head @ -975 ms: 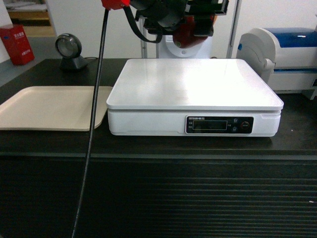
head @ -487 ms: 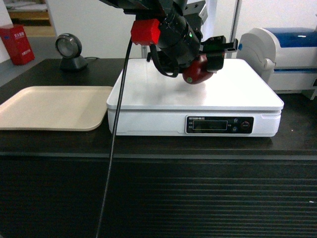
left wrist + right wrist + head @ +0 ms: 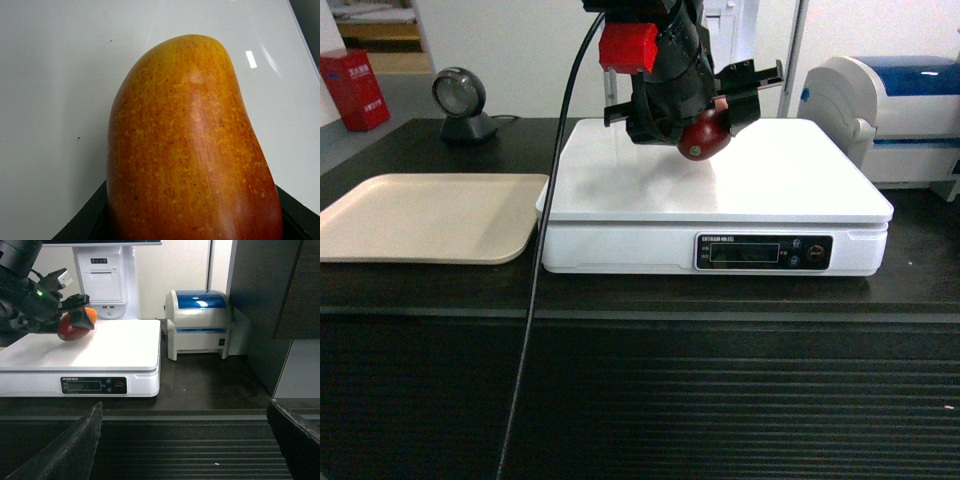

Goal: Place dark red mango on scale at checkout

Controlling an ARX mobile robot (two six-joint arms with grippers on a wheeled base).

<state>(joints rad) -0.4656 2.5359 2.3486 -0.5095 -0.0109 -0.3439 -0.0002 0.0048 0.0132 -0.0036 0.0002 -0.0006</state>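
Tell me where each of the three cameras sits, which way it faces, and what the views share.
Head: in front of the checkout, looking slightly down at the scale; left gripper holds the dark red mango.
Left wrist: on the left arm, facing the mango over the scale's platform; dark finger edges at the bottom.
Right wrist: low and off to the right, facing the counter; right gripper open.
All three show mango and scale.

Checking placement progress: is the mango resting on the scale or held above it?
Held above: the dark red mango sits in the left gripper, apart from the scale.
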